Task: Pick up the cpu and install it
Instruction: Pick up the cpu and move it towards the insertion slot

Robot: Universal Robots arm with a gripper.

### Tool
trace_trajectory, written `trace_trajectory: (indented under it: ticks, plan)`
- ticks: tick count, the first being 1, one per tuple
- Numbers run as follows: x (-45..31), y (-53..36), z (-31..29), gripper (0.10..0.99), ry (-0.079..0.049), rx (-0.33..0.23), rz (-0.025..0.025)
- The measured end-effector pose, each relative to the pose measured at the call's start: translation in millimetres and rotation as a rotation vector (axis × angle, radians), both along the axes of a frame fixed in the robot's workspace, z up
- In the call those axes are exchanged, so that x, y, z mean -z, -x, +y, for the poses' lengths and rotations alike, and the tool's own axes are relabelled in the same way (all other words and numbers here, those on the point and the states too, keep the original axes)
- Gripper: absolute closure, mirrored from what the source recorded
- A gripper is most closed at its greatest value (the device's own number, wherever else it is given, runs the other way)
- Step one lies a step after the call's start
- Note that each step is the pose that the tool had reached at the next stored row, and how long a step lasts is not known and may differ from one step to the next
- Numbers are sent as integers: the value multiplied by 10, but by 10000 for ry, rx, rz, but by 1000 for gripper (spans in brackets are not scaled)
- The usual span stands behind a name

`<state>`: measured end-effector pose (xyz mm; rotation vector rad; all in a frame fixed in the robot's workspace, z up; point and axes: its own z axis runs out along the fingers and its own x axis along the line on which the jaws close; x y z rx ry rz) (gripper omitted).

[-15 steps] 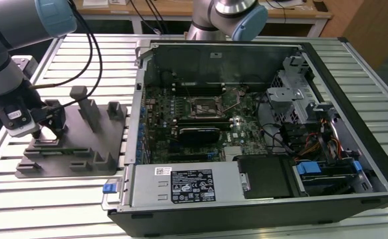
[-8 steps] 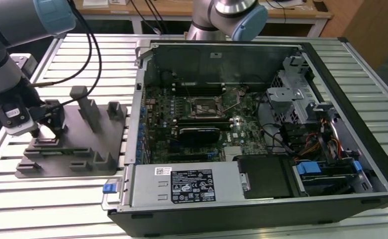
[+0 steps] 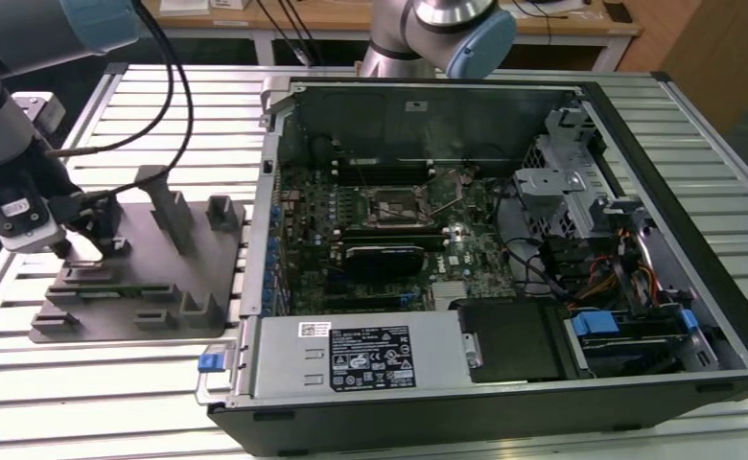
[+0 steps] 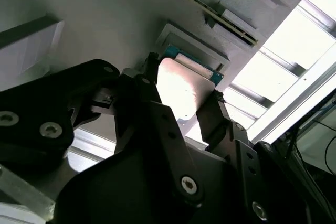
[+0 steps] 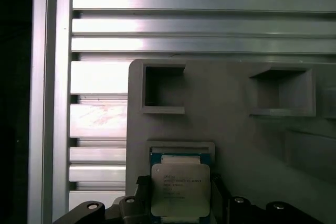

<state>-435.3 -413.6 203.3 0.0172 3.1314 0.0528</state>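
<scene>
At the grey fixture block (image 3: 156, 287), on the exterior view's left and well apart from the open computer case (image 3: 412, 120), the gripper (image 3: 78, 251) is engaged in the pick-up step; installation has not begun. The cpu (image 5: 180, 190) is at its recessed pocket (image 5: 181, 145) near one edge of the block, silver top facing up, with a green board edge showing just beyond it in the first wrist view. In the second wrist view the two black fingers (image 4: 212, 116) stand on opposite sides of the cpu, one against each edge, with no visible gap: the jaws are closed down to the width of the chip and, by judgement, have hold of it. Whether the cpu has cleared the pocket floor or rests on it cannot be told. The chip sits centred between the fingers, near their tips. The black motherboard socket (image 3: 389, 203) lies inside the case, with the fixture's upright posts (image 3: 170, 206) and the case wall between it and the gripper. By judgement, the next move calls for a straight upward withdrawal at steady grip force, keeping the chip level so that its edges do not catch on the pocket rim, and enough height to pass over the posts and the case wall
</scene>
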Motion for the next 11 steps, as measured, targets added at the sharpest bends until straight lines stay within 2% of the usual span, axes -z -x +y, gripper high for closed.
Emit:
trace_trajectory:
  ticks: [11]
  plan:
    - [-190, 0, 0, 545, 0, 0, -1]
